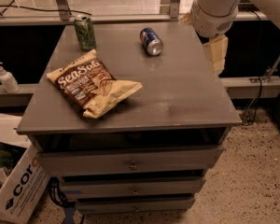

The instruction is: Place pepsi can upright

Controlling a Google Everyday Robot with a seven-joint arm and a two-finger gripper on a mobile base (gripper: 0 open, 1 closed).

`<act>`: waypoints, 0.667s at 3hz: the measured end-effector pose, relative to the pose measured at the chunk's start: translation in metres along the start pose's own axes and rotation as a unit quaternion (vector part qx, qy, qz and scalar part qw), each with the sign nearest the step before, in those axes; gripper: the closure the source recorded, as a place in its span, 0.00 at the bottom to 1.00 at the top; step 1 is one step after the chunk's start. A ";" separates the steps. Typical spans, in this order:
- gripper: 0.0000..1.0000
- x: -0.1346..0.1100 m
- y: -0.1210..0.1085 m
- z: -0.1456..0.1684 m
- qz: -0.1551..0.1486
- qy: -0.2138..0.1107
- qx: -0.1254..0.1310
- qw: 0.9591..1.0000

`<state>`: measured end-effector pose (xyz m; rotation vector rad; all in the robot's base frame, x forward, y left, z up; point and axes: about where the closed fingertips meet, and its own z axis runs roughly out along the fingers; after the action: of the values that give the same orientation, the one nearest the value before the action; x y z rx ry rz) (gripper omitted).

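Gripper (217, 55): hung just off the right edge of the table (177, 101), nothing held; fully open. Chip bag (91, 84): laid flat, front left. Pepsi can (151, 41): laid on its side, back centre, apart from the gripper. Green can (85, 32): stood upright, back left.
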<state>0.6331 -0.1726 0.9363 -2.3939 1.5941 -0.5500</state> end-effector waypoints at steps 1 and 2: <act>0.00 -0.002 -0.026 0.018 -0.056 0.009 -0.005 0.998; 0.00 -0.005 -0.054 0.038 -0.102 0.007 -0.019 0.995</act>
<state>0.6924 -0.1484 0.9211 -2.6038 1.3861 -0.5777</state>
